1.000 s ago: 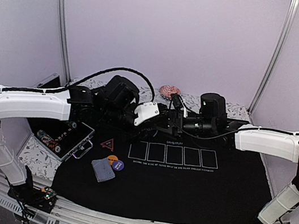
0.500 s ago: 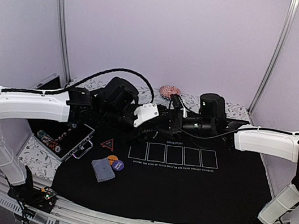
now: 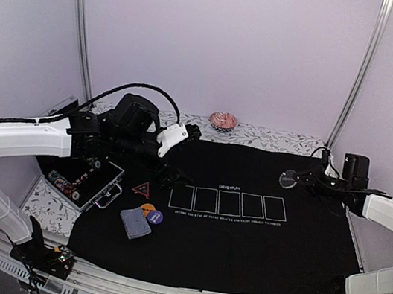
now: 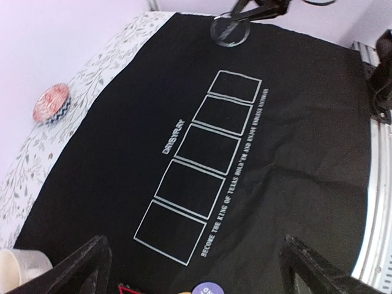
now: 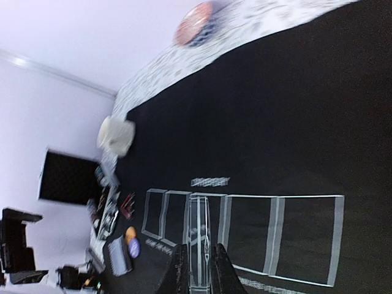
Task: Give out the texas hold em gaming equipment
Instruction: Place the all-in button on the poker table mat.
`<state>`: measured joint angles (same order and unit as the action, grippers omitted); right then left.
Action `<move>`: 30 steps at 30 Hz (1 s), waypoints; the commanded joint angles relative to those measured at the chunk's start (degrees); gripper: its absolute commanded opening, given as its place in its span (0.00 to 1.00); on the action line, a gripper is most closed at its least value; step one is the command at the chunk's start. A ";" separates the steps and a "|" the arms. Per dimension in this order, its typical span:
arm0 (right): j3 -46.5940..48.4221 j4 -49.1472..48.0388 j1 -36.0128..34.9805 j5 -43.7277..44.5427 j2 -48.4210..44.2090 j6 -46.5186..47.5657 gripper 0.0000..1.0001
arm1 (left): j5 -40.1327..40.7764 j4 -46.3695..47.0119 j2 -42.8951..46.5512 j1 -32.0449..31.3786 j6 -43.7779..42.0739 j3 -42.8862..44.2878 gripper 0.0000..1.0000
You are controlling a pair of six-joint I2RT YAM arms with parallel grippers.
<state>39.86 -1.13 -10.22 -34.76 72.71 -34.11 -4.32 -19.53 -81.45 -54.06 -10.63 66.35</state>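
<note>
The right end effector (image 3: 298, 181) is clenched on the clear round disc (image 3: 287, 180), past the right end of the printed boxes (image 3: 229, 202); its own camera shows the disc only edge-on and blurred. The left end effector (image 4: 196, 257) gapes empty, with its finger bases cut off. Near the left front of the black mat (image 3: 239, 252) lie the playing cards (image 3: 135, 223).

Black mat (image 3: 242, 238), white box outlines; cloth (image 3: 273, 139) white, grey floral. Cards (image 3: 135, 223) blue-grey, orange button (image 3: 147, 207), purple button (image 3: 157, 218). Triangle (image 3: 142, 189) red-edged black, dish (image 3: 223, 120) pink, disc (image 4: 229, 30) clear.

3 views share black mat (image 3: 240, 245).
</note>
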 commanded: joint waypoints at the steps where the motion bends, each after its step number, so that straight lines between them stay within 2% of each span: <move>1: -7.79 0.25 13.29 3.75 -2.91 2.14 0.01 | 0.05 0.54 -0.04 5.69 5.54 -2.60 0.98; 4: -11.47 -3.38 21.11 2.87 -1.04 0.96 0.01 | 0.84 0.54 -0.06 8.06 7.14 -3.72 0.98; 6: -12.28 -4.89 23.92 2.20 1.96 0.59 0.01 | 0.86 0.67 0.13 8.83 7.50 -4.41 0.98; 12: -11.44 -5.97 25.60 2.81 8.50 2.41 0.01 | 2.00 0.80 0.47 9.54 7.80 -6.31 0.98; 18: -11.98 -6.53 26.88 3.47 10.33 2.81 0.03 | 2.04 0.81 0.70 10.09 8.31 -7.25 0.98; 19: -12.14 -6.33 27.13 3.71 10.39 2.94 0.08 | 2.07 0.81 0.69 10.13 8.29 -7.35 0.98; 22: -11.98 -4.89 27.42 5.70 9.97 2.98 0.46 | 2.33 0.79 0.73 10.21 8.36 -7.31 0.98; 23: -11.78 -3.86 27.40 6.70 9.77 3.27 0.55 | 2.50 0.73 0.76 10.23 8.35 -7.29 0.98; 26: -10.47 -0.59 27.36 9.54 8.41 4.27 0.69 | 2.60 0.72 1.02 10.35 8.70 -7.37 0.98; 30: -7.17 6.21 27.40 13.73 3.03 5.24 0.81 | 2.55 0.74 1.48 10.40 9.75 -7.54 0.98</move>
<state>28.71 -1.21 16.95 -26.48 81.25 -30.57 -2.07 -19.16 -81.38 -44.42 -2.31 59.55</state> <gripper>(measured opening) 0.763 0.982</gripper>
